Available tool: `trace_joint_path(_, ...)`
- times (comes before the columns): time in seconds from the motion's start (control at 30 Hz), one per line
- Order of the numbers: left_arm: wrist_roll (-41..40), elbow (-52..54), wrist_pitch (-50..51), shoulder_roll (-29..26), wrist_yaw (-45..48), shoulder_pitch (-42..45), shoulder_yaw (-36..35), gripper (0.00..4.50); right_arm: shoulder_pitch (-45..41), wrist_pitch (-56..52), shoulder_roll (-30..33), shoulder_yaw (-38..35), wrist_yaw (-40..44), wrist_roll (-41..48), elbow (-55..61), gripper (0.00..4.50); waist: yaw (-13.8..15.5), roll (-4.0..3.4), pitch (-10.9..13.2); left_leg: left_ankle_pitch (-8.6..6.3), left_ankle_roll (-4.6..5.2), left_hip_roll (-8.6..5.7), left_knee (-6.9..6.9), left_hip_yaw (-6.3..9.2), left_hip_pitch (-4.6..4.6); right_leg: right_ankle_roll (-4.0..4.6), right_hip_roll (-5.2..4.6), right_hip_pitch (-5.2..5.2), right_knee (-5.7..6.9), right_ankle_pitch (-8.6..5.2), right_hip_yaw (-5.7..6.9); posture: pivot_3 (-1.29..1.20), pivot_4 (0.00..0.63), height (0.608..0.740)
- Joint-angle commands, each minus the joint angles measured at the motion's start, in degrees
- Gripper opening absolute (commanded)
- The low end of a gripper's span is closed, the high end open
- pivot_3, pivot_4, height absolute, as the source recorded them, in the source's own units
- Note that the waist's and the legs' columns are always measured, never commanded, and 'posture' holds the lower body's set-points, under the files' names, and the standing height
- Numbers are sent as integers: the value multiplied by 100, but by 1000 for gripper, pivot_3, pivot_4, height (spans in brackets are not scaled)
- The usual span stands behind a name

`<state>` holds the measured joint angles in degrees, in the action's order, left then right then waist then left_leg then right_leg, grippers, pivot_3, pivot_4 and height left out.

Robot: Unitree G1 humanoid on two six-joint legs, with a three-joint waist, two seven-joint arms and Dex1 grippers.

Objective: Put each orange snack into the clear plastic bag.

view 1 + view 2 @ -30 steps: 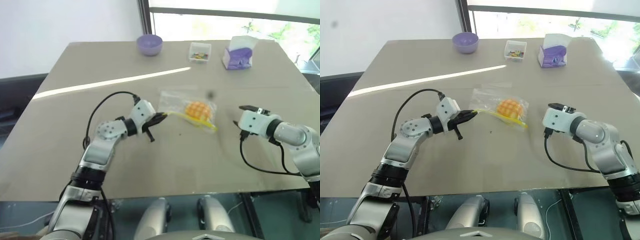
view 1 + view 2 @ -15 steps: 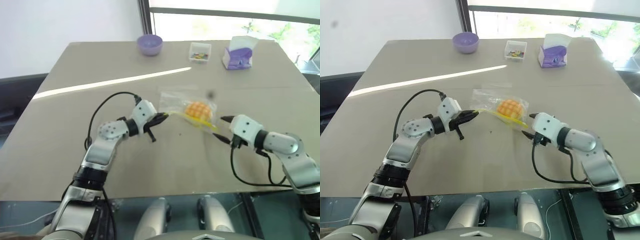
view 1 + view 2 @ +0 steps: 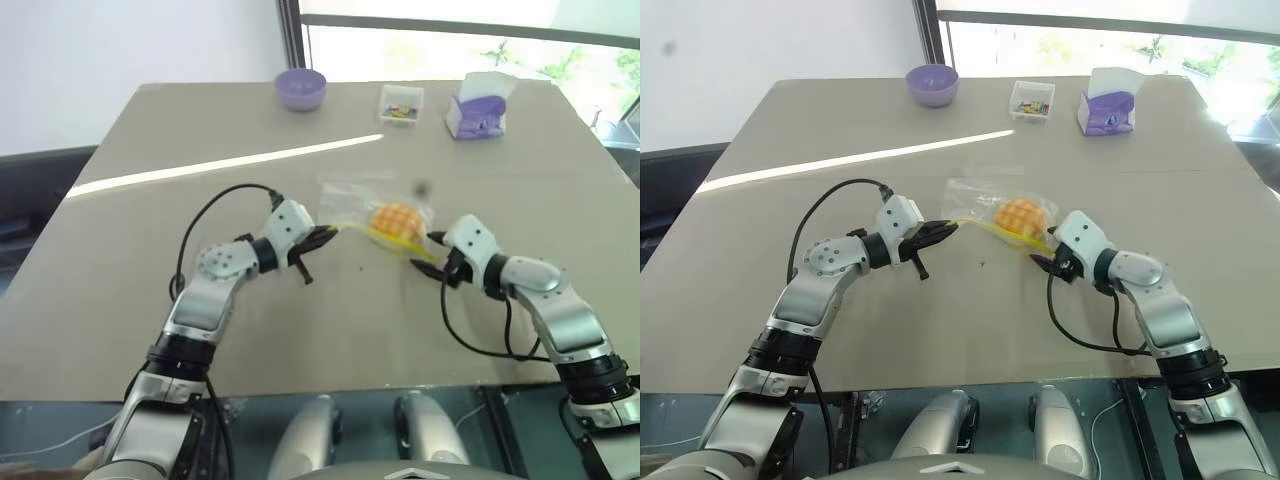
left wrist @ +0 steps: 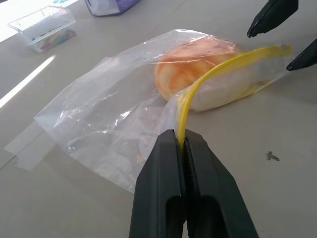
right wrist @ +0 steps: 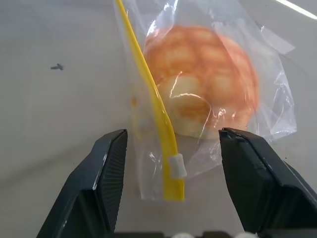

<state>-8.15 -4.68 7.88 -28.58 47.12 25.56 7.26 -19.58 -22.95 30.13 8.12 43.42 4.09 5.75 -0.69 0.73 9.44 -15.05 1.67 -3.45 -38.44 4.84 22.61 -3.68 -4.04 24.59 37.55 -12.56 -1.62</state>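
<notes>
The right gripper has swung in from the side, its fingers spread around the yellow seal's end. The left gripper pinches the clear plastic bag taut on the surface; the 1 orange snack apparently sits inside.

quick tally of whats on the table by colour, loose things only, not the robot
purple: 2, a round purple bowl and a purple-and-white tissue box
orange: 1, a domed orange snack with a grid top
clear: 2, a crinkly clear plastic bag with a yellow seal strip and a small clear box of colourful bits
total: 5
</notes>
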Motion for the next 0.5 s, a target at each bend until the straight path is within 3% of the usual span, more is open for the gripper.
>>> trace_joint_path(0.03,-24,322,-47,5,-51,-14,-85,0,-86,140,41,-56,81,86,72,1954,0,0,0,0,-1,0,0,0,0,0,0,0,0,0,0,0,150,740)
trace_joint_path(0.17,-25,344,-33,11,-66,-23,-91,0,-58,167,67,-33,122,81,59,73,0,0,0,0,-1,0,0,0,0,0,0,0,1,0,0,0,150,740)
trace_joint_path(0.5,-202,472,165,112,-153,108,-226,0,-257,241,424,-265,100,-27,140,23,1,0,0,0,0,0,0,0,0,0,-1,0,0,0,0,0,150,740)
